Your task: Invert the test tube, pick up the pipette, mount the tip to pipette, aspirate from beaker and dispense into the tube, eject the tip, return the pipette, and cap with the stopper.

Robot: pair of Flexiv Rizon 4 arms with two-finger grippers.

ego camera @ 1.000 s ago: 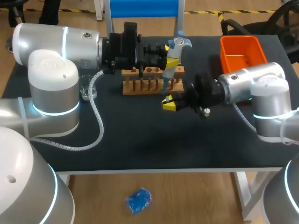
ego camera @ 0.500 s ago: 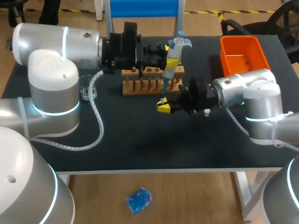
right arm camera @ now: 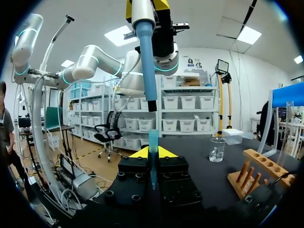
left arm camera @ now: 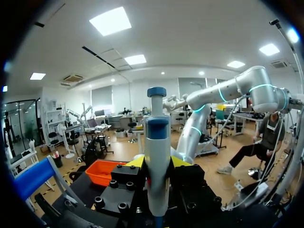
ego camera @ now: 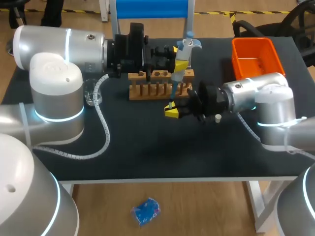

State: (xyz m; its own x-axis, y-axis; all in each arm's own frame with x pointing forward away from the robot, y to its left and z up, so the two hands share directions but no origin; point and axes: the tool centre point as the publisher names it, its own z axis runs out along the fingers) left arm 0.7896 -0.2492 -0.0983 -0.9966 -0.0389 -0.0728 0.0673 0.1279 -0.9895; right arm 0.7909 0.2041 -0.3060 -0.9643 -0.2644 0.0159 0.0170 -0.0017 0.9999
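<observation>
A black table (ego camera: 147, 147). Centre-left, the beaker (ego camera: 92, 93) sits by the left arm (ego camera: 54, 83). Upper centre, the left gripper (ego camera: 179, 58) clamps the pipette (ego camera: 184, 51) upright beside the rack (ego camera: 160, 84). Just below, the right gripper (ego camera: 172, 111) pinches the tip (ego camera: 171, 104) upright — right under the pipette's shaft, a gap between. The stopper (ego camera: 218, 117) lies right of centre; bin (ego camera: 256, 56) upper right.

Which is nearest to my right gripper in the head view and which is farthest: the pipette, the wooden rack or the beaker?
1. pipette: its lower end hangs right above the right gripper, which holds the pipette tip.
2. wooden rack: just behind the gripper.
3. beaker: far off to the left, beside the left arm.
</observation>
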